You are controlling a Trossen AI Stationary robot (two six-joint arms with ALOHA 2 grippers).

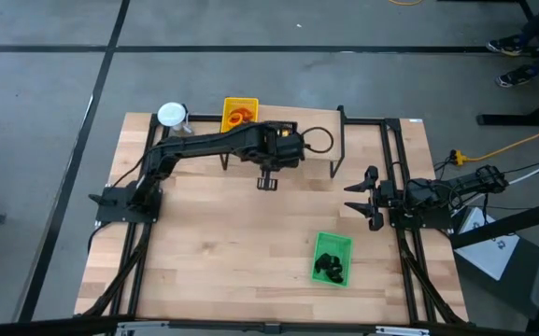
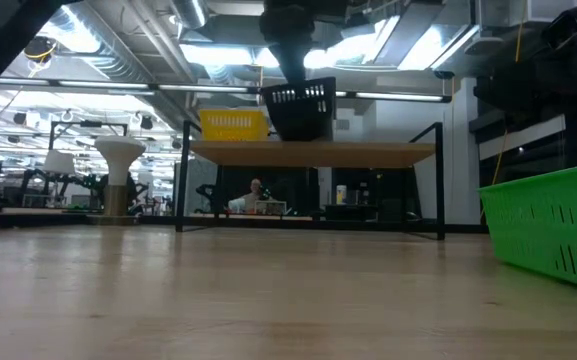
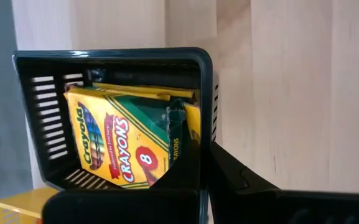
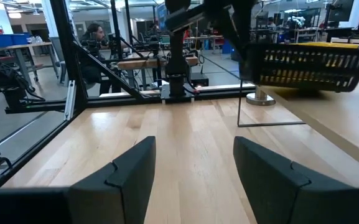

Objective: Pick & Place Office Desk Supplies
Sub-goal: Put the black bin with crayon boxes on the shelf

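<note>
Two crayon boxes [image 3: 126, 146] in black tray [image 3: 48, 112].

Wooden bench [image 1: 213, 243] beneath both end effectors. Black tray [image 1: 267, 183] clamped by its wall in the left end effector [image 1: 267, 171], lifted clear of the bench. Yellow tray [image 1: 241, 100] just behind that end effector, up on a raised shelf [image 2: 313, 153]. White-topped grey cylinder [image 1: 172, 116] farther off to its left. Green tray [image 1: 336, 245] on the bench near the right end effector [image 1: 351, 198], towards the front edge. Person [image 4: 95, 34] far beyond.
</note>
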